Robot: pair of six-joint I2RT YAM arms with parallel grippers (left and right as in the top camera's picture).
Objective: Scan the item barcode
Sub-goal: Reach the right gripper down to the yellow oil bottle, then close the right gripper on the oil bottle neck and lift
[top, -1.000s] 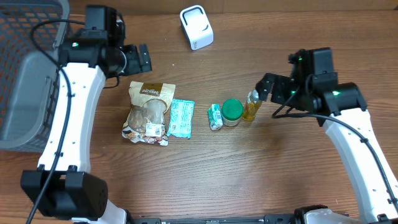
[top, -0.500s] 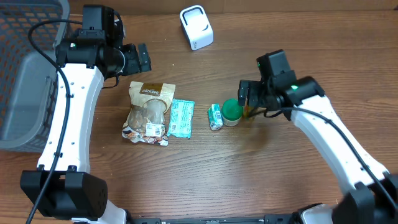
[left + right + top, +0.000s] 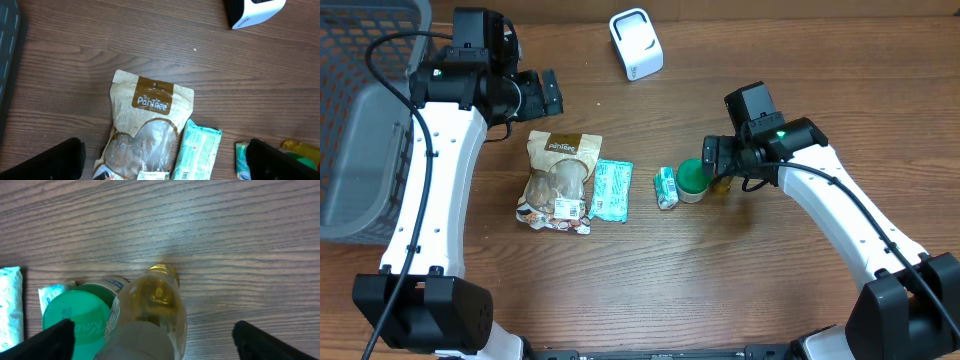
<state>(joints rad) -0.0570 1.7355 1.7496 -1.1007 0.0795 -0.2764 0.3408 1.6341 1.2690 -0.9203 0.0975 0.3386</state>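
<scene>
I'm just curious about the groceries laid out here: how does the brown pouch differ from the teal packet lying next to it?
The brown pouch is clearly bigger and wider; the teal packet is slim. The brown pouch has a see-through window showing its contents, while the teal packet looks opaque. Both lie flat on the wooden table, side by side.

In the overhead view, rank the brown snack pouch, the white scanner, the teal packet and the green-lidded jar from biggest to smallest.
1. brown snack pouch, clearly the largest.
2. white scanner and teal packet: they look too alike to rank.
3. green-lidded jar, the smallest.
</scene>
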